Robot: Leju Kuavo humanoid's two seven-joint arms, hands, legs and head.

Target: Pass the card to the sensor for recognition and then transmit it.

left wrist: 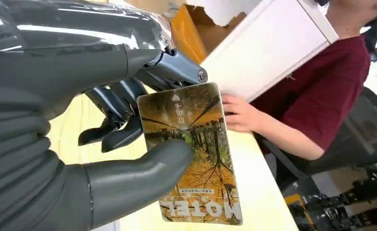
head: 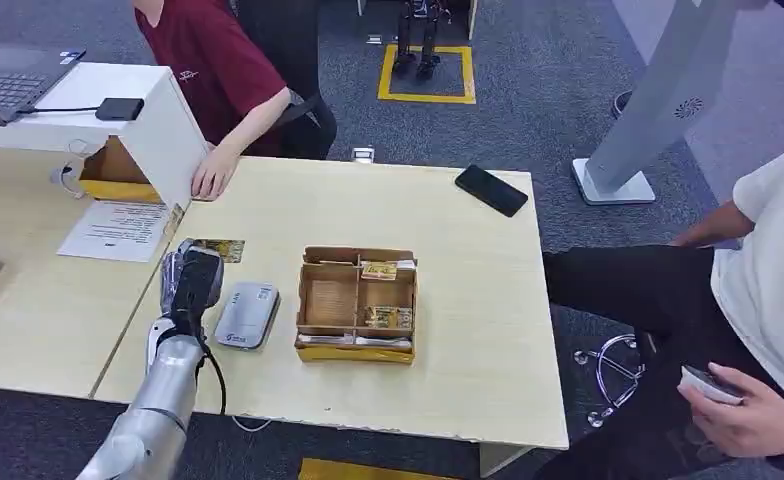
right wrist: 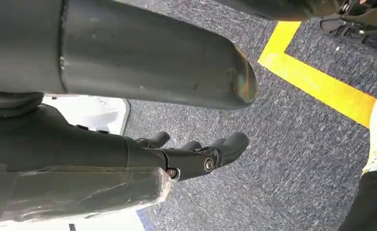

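Your left hand (head: 190, 282) is pinching the card (left wrist: 191, 149) between the thick thumb and the darker fingers (left wrist: 121, 103). The thumb is pressing on the printed face, and most of the card is sticking out past the grip. In the head view the hand is hovering above the worktop (head: 468, 300) near its left edge, with the grey sensor (head: 247, 314) lying just beside it toward the cardboard tray (head: 357, 303).

The hold looks thin to me, because the thumb is covering only a small patch near one long edge. A quick wrist turn could let the card pivot or slide out onto the worktop, where a flat card would be hard to pick up again. If you are lowering it toward the sensor, watch the free end: pressing it against the casing could lever it out of the pinch. Holding it tilted or off to one side may mean no reading at all, and I cannot tell which part of the sensor does the reading.

A person's hand (head: 211, 172) is resting at the far left edge of the worktop, beside the white box (head: 158, 120). That is close to your reach, so a wide swing at handover could brush it.

Your right hand (right wrist: 196, 156) is hanging over the carpet, its fingers apart and holding nothing.
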